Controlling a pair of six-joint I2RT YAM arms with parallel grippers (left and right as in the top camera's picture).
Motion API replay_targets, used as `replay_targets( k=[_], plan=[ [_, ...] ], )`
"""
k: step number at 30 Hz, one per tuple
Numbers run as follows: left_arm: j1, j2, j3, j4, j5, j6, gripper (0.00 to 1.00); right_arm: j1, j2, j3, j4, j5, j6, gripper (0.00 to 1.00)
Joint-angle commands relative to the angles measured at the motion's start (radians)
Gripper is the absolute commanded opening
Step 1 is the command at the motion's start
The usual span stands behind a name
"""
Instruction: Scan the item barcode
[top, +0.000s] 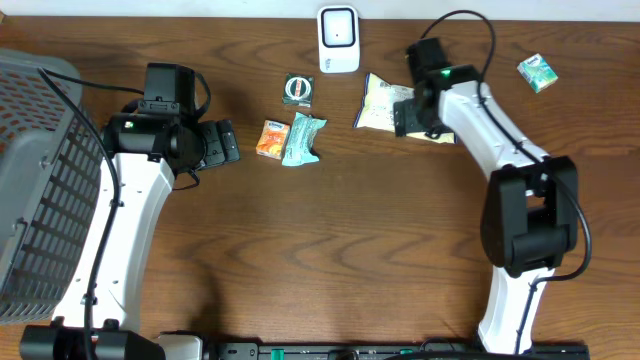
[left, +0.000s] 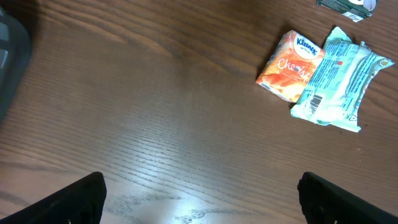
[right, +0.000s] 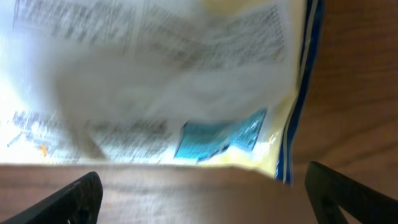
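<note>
Your right gripper (top: 408, 118) sits in the upper middle-right of the overhead view with its jaws spread wide and gripping nothing. The pale yellow snack bag (top: 378, 100) lies flat on the tabletop (top: 380, 230) right in front of them, just below and right of the white scanner (top: 339, 38) at the top edge. In the right wrist view the bag's printed face fills the upper frame, but it is too blurred to pick out a barcode. Your left gripper (left: 202, 193) is also wide open and empty, hovering over bare wood at centre left. The orange tissue pack (left: 290, 66) and the teal packet (left: 339, 78) lie touching to its upper right. As I judge it, no item is lifted or presented to the scanner, so nothing here confirms a scan. What is left is to grasp one item, probably the snack bag, find its code, and turn that face toward the scanner window.
</note>
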Motion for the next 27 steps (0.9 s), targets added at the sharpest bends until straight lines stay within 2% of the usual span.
replay_targets(
  k=[1, 6, 12, 16, 23, 24, 27],
  plan=[
    [0.000, 0.005, 0.004, -0.003, -0.013, 0.005, 0.98, -0.099, -0.025, 0.019, 0.035, -0.140, 0.019, 0.99],
    [0.000, 0.005, 0.004, -0.003, -0.013, 0.005, 0.98, -0.224, -0.017, 0.006, 0.105, -0.415, 0.017, 0.99],
    [0.000, 0.005, 0.004, -0.003, -0.013, 0.005, 0.98, -0.274, 0.026, -0.066, 0.263, -0.659, 0.018, 0.99],
    [0.000, 0.005, 0.004, -0.003, -0.013, 0.005, 0.98, -0.267, 0.056, -0.127, 0.347, -0.668, 0.018, 0.99],
    [0.000, 0.005, 0.004, -0.003, -0.013, 0.005, 0.98, -0.266, 0.136, -0.146, 0.359, -0.646, 0.018, 0.99],
    [0.000, 0.005, 0.004, -0.003, -0.013, 0.005, 0.98, -0.266, 0.150, -0.146, 0.358, -0.646, 0.018, 0.96],
    [0.000, 0.005, 0.004, -0.003, -0.013, 0.005, 0.97, -0.266, 0.174, -0.146, 0.344, -0.635, 0.018, 0.73]
  ],
)
